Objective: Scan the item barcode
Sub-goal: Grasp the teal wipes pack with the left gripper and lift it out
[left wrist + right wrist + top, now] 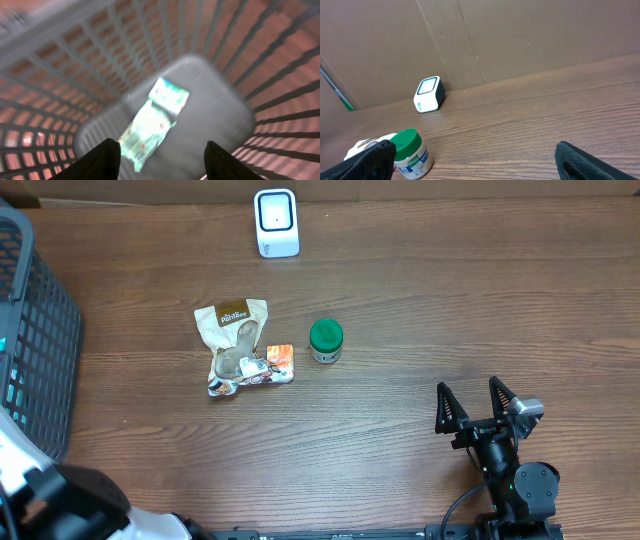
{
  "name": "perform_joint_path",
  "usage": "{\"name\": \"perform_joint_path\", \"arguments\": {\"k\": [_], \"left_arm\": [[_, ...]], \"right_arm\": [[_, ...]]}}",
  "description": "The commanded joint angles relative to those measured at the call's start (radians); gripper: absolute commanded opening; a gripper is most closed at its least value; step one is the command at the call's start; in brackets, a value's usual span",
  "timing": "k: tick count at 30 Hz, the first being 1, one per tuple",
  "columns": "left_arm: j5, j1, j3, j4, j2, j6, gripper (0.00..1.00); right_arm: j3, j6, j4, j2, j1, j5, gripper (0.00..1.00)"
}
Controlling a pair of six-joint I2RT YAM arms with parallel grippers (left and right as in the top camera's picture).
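Closest to me, by the near right corner of the table (450, 300), the right gripper (466, 384) hovers well above it with its fingers spread wide and nothing between them. Over at the left edge the left gripper (161, 145) hangs inside the basket (30, 330), fingers apart and empty, above a green-and-white packet (150, 125) lying on the basket floor; the blur keeps me from saying if that is one piece or two. Out in the middle stands one green-lidded jar (326, 340), upright, so its long axis is vertical. It lies ahead and to the left of the right gripper, which I judge the nearer arm. Just left of it lies one brown pouch (232, 330), lengthwise near to far, with one small orange packet (279, 358) touching its near right corner. One white scanner (276, 222) stands at the far edge, beyond both.
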Motion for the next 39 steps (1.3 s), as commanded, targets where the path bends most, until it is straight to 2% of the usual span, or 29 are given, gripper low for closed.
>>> {"name": "perform_joint_path", "arguments": {"k": [1,10,25,29,31,33,39], "left_arm": [[0.070,0.054,-0.011,-0.031,0.107,0.048,0.53],[0.086,0.096,-0.011,-0.056,0.365,0.246,0.50],[0.051,0.101,-0.012,-0.043,0.554,0.260,0.55],[0.058,0.105,-0.012,-0.043,0.582,0.260,0.42],[0.058,0.104,-0.012,-0.049,0.591,0.260,0.27],[0.058,0.104,-0.012,-0.060,0.592,0.260,0.04],[0.058,0.104,-0.009,-0.112,0.578,0.235,0.04]], "right_arm": [[-0.011,0.002,0.005,-0.010,0.005,-0.001,1.00],[-0.010,0.002,0.005,-0.010,0.005,-0.001,1.00],[-0.010,0.002,0.005,-0.010,0.005,-0.001,1.00],[-0.010,0.002,0.005,-0.010,0.005,-0.001,1.00],[-0.010,0.002,0.005,-0.010,0.005,-0.001,1.00],[-0.011,0.002,0.005,-0.010,0.005,-0.001,1.00],[-0.011,0.002,0.005,-0.010,0.005,-0.001,1.00]]}}
